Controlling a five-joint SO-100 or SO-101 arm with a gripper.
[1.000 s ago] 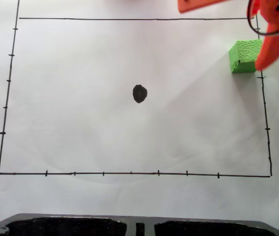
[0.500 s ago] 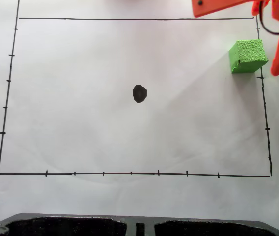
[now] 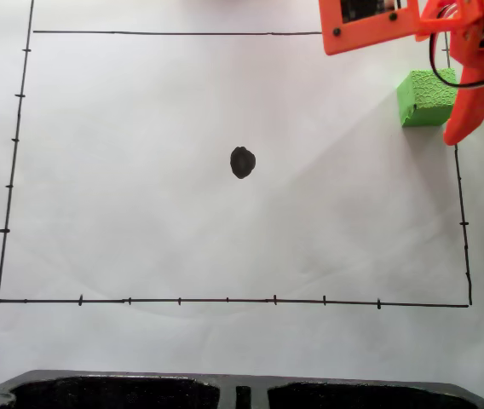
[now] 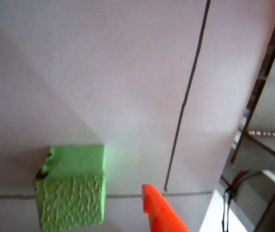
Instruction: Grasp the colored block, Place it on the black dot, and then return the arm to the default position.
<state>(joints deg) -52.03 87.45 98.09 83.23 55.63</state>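
Block: the colored block (image 3: 425,98) is sitting upper right, waiting to be picked up.
Claw: the claw (image 3: 462,128) is hanging beside it, gripping nothing; apart or together, I cannot tell.
Dot: the black dot (image 3: 242,162) is waiting bare in the middle.

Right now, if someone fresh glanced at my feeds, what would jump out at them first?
The bright green cube near the right border line of the white paper in the fixed view, with the orange arm reaching in from the top right and its pointed finger beside the cube. Next, the black dot alone mid-sheet, well left of the cube. In the wrist view the cube sits low left, an orange fingertip just right of it.
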